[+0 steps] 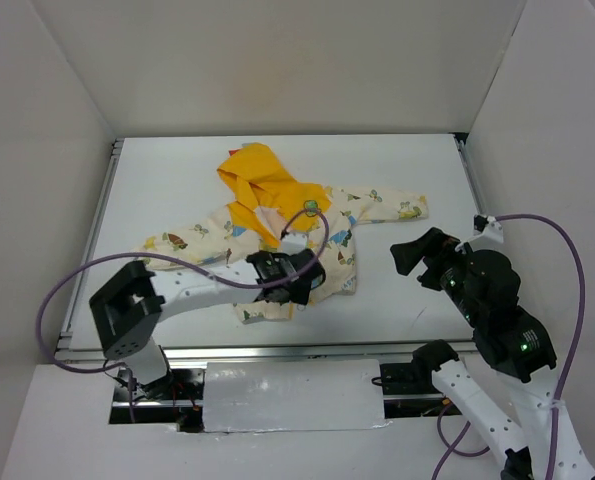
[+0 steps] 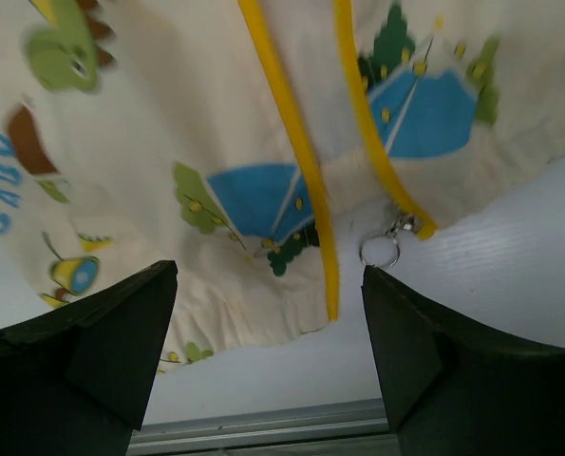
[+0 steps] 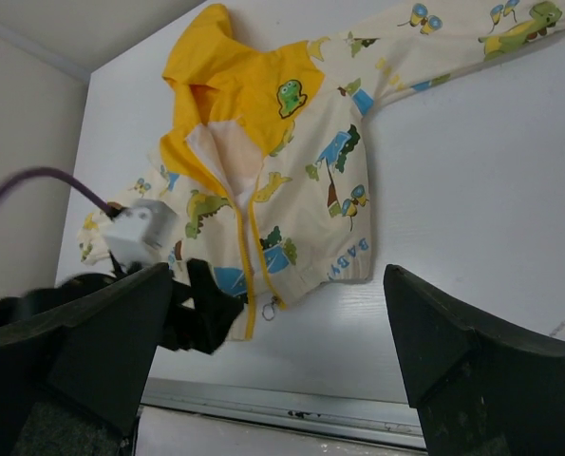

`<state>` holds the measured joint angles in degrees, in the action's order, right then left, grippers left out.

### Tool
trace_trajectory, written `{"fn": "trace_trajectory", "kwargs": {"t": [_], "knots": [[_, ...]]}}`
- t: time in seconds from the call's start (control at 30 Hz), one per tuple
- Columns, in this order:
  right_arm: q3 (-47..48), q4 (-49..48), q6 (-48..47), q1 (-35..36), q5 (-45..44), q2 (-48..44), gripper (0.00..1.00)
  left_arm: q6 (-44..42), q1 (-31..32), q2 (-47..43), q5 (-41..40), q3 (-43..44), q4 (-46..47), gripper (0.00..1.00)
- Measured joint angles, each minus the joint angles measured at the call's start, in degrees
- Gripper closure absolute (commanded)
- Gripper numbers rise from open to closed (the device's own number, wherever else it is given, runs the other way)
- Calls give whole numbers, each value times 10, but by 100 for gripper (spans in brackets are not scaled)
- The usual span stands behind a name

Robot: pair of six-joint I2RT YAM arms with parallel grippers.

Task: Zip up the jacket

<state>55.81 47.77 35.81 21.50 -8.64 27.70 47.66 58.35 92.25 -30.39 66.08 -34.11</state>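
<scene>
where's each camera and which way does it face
Top external: above and behind the robot, looking down at table, jacket, left arm, right arm.
Left wrist: close over the jacket's hem and zipper pull; open left gripper frames them.
Right wrist: raised off to the right, facing the jacket; open right gripper shows.
Both wrist views share the zipper pull.

The jacket [image 3: 301, 190] lies flat on the white tabletop [image 3: 472, 209], yellow hood [image 3: 225, 85] toward the far side, one sleeve [image 3: 453, 28] reaching to the upper right. Its yellow zipper [image 3: 247, 256] is open down to the hem, where a small ring pull [image 3: 271, 309] hangs. The left hand [image 3: 206, 309] sits at the hem's middle. The right hand's [image 3: 275, 275] fingers [image 3: 92, 351] are spread wide.
</scene>
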Motion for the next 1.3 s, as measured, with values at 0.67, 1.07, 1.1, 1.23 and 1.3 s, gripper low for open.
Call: {"fn": "trace_trajectory", "kwargs": {"t": [0.67, 1.07, 1.1, 1.23, 1.3], "knots": [[-29, -6, -10, 0, 34, -18, 0, 108, 41, 44, -8, -83, 26, 27], [-29, -6, -10, 0, 39, -17, 0, 108, 38, 47, 19, -110, 93, 74], [-29, -6, -10, 0, 41, -17, 0, 107, 34, 44, 24, -114, 101, 78], [-30, -7, -10, 0, 50, -12, 0, 100, 16, 24, 53, -136, 132, 100], [-34, -10, -12, 0, 52, -11, 0, 96, 11, 17, 63, -142, 137, 100]]}}
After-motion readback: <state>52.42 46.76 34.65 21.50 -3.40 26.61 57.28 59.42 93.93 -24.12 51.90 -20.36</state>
